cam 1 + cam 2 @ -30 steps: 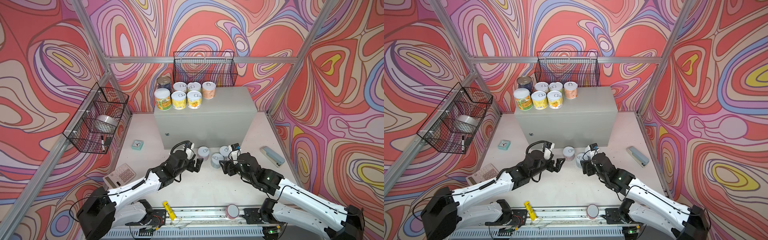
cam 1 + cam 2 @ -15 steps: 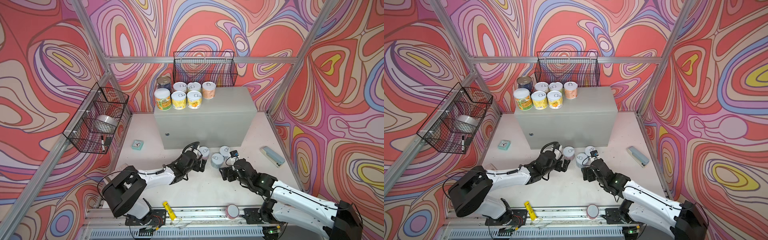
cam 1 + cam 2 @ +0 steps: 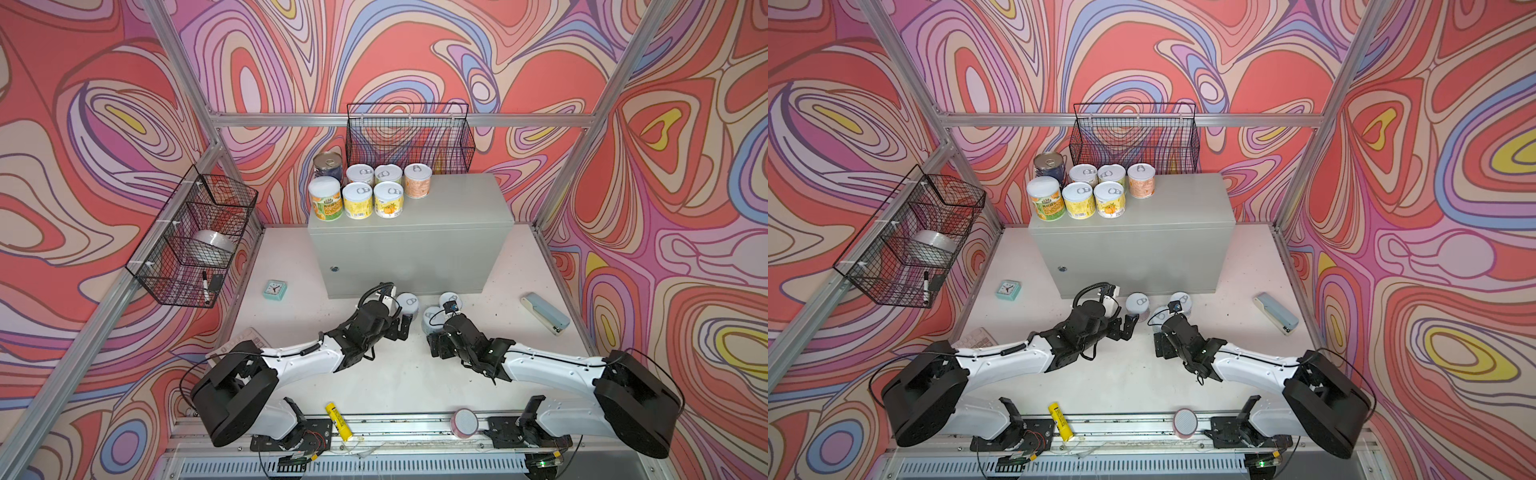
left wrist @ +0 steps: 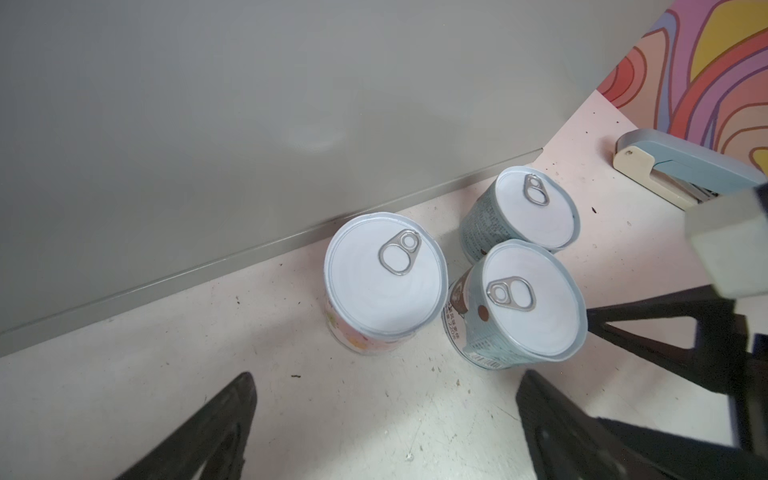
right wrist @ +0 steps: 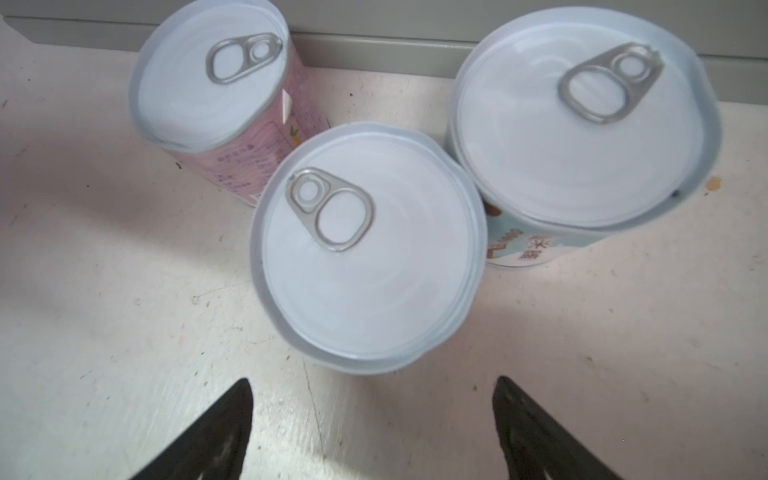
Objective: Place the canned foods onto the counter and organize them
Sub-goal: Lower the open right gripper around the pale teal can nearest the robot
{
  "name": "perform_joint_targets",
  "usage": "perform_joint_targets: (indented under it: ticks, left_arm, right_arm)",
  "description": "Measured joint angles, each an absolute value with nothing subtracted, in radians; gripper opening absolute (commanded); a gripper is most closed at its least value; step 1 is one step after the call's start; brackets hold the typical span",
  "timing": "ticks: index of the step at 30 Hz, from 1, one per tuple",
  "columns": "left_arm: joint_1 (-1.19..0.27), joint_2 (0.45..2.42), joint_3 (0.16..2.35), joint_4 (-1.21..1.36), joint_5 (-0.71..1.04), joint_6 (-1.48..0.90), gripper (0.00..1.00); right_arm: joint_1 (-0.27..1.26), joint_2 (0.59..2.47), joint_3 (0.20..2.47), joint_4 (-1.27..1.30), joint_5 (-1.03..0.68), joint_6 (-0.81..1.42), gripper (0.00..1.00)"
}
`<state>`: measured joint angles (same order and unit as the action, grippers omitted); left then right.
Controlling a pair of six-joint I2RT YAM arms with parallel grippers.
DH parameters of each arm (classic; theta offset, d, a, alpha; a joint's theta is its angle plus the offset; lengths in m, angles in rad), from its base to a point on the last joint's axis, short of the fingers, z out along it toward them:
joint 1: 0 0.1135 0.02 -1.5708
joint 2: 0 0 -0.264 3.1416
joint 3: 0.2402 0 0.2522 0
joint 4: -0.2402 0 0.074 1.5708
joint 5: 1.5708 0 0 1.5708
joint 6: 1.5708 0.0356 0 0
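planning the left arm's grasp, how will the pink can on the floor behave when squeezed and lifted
The pink can looks rigid, with its pull-tab lid sealed, so it should keep its shape and probably feel heavy for its size. Standing upright on a flat base, a nudge would likely slide it, not roll it, perhaps into the blue can beside it.

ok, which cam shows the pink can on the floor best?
Right wrist: the pink can is close, with lid and printed label both clear. Left wrist shows mainly its lid. In both top views the can is tiny, its label unreadable.
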<state>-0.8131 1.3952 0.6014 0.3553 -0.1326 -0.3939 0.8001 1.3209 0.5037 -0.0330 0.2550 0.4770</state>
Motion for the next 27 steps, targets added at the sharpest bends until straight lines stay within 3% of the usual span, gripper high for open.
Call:
perform_joint_targets:
  ticks: [15,27]
  left_arm:
    - [-0.813,1.326,0.57,0.319,-0.156,-0.393,0.99]
    - [-0.813,1.33,0.569,0.307,-0.161,-0.386,0.99]
  right_arm:
    - [0.78,1.541,0.577,0.163,0.273,0.462,0.88]
    - [0.753,1.599,0.598,0.204,0.253,0.463,0.89]
